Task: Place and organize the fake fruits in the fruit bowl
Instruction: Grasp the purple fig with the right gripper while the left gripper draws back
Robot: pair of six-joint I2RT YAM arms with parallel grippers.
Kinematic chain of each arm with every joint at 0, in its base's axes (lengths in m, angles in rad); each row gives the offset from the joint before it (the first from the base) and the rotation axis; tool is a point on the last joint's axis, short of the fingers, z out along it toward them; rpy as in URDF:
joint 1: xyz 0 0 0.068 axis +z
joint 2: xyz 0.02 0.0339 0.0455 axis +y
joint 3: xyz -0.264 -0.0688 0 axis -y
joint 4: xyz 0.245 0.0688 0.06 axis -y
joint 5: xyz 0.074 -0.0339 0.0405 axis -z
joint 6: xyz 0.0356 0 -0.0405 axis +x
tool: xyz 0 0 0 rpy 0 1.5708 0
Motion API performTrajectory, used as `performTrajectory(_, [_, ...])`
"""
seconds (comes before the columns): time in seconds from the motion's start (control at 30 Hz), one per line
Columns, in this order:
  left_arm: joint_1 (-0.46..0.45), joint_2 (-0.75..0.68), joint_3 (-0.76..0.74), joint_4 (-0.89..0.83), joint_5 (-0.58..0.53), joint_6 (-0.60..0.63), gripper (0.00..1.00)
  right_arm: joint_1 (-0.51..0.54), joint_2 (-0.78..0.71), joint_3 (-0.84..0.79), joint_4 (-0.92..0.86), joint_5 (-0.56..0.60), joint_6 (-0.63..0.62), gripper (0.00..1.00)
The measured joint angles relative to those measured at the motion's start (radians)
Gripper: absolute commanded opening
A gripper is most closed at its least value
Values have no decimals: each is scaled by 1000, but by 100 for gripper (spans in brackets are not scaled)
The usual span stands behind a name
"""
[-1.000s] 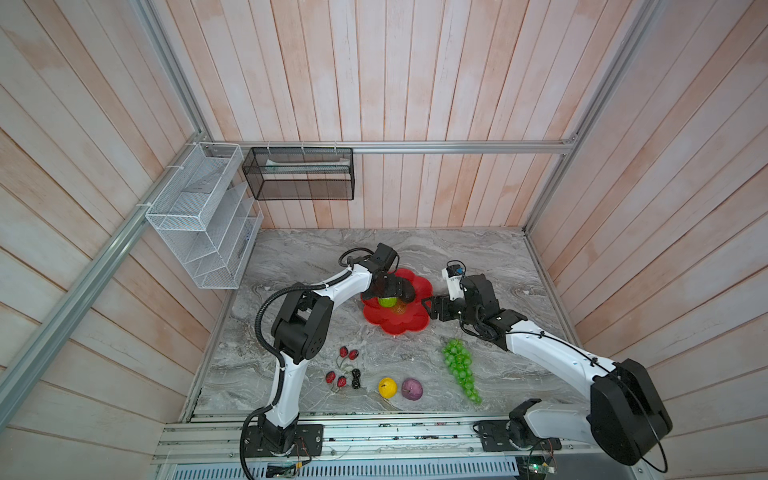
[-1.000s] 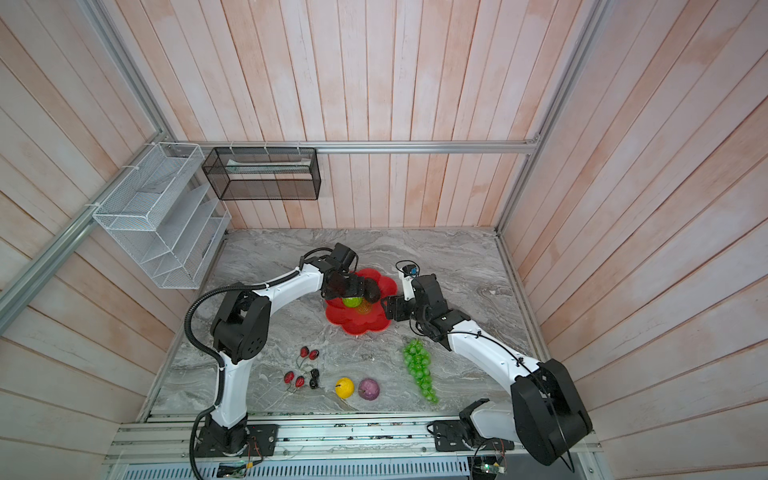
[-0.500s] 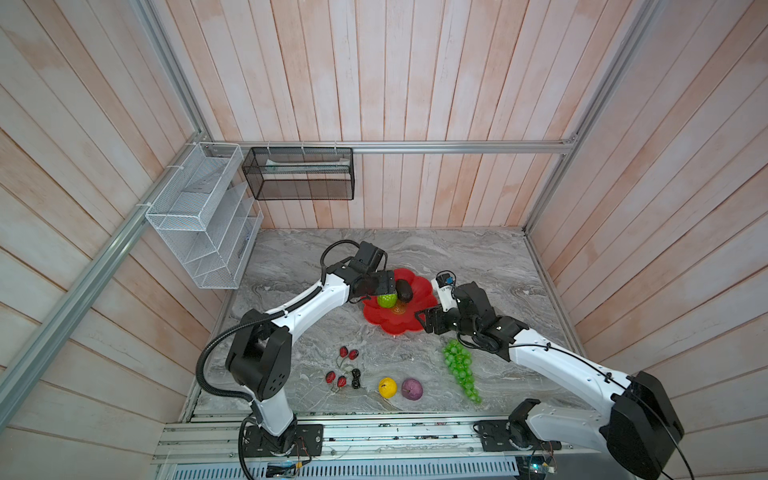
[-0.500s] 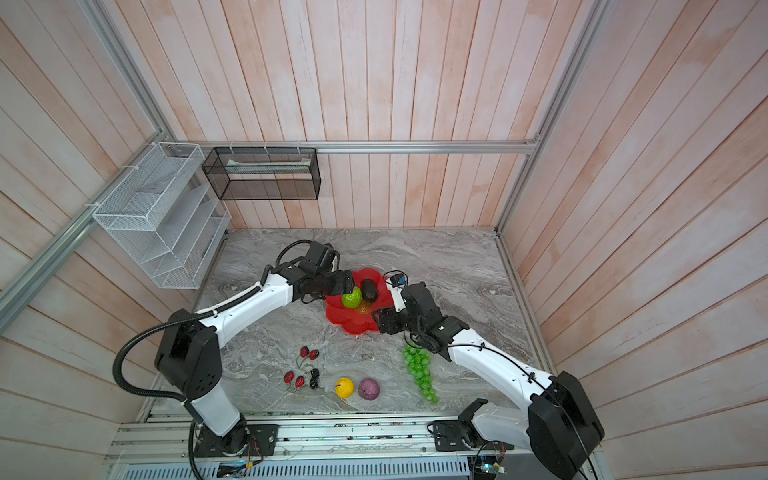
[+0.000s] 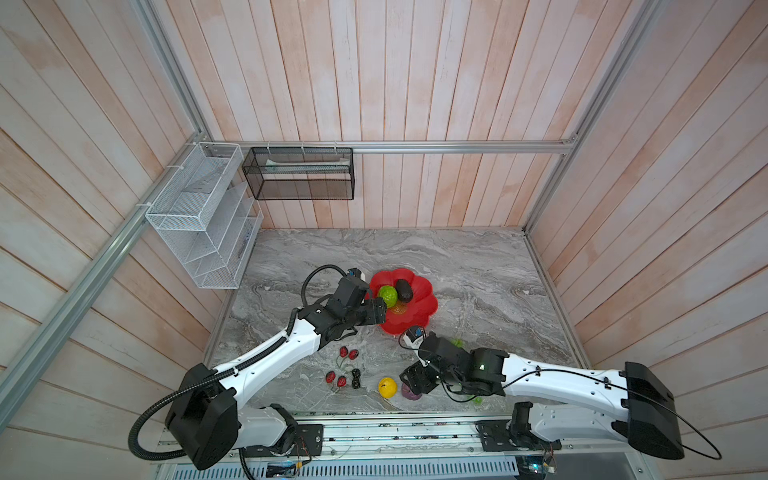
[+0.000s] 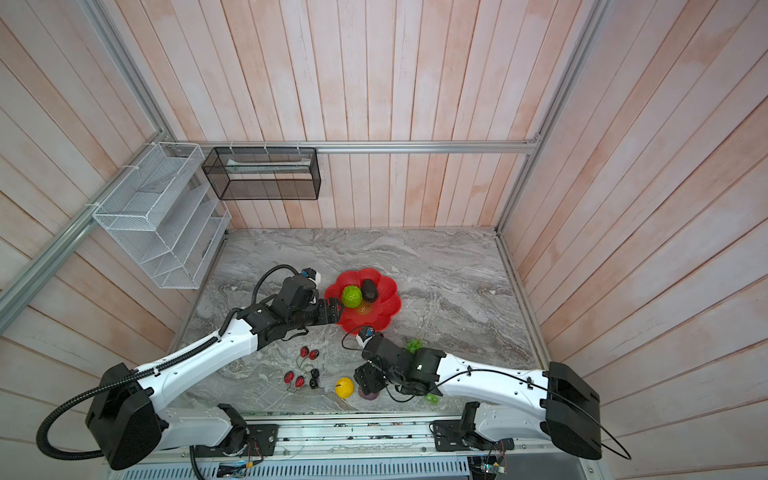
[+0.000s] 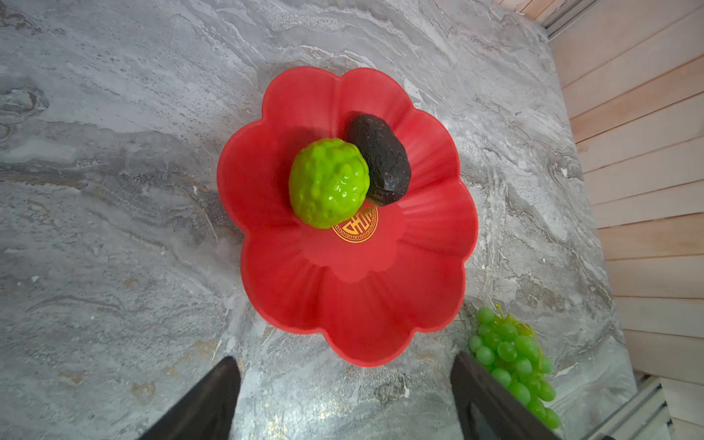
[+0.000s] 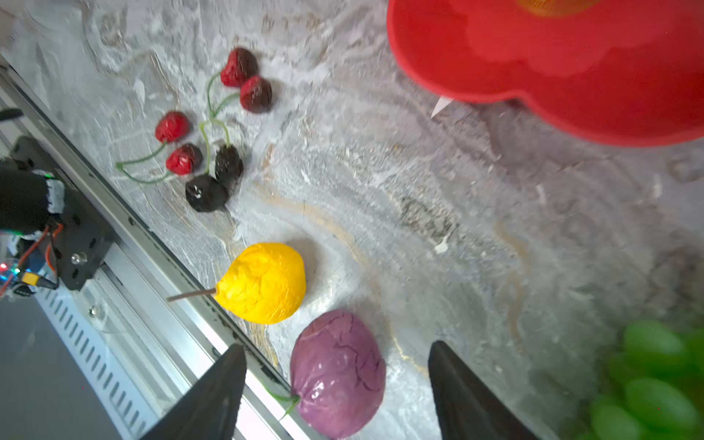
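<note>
In both top views: grey marble tabletop, wood-plank walls. Left gripper wide apart, empty, beside fruit bowl holding lime-green ball, avocado. Right gripper apart, straddling purple fruit, lemon beside it.

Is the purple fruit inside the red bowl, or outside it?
Outside. The purple fruit lies on the marble table beside the lemon, apart from the red bowl, which holds only the green ball and the avocado.

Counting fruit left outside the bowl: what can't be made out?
Grape bunch: mostly under the right arm in both top views; blurred, edge-cut in right wrist view.
Purple fruit: partly under the right gripper in both top views.
Fruit bowl: edge-cut in the right wrist view, contents unseen.
</note>
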Motion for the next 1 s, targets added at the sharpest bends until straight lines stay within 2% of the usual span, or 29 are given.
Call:
performTrajectory(0.1, [0,-22,-16,15,-7,-11,89,56,72,-1,-9,5,28,78])
performTrajectory(0.27, [1,-37,-31,19,-14,-19,89,80,140,-1,-9,12,41,76])
performTrajectory(0.47, [5,-37,-49,22,-14,-23,89,80,200,-1,-10,48,40,68])
performTrajectory(0.57, [8,-35,-55,22,-13,-24,89,80,222,-1,-10,55,39,60])
performTrajectory(0.67, [11,-34,-56,22,-13,-27,89,80,224,-1,-8,58,38,53])
performTrajectory(1.0, [19,-33,-56,16,-18,-27,89,67,134,-3,-19,79,34,48])
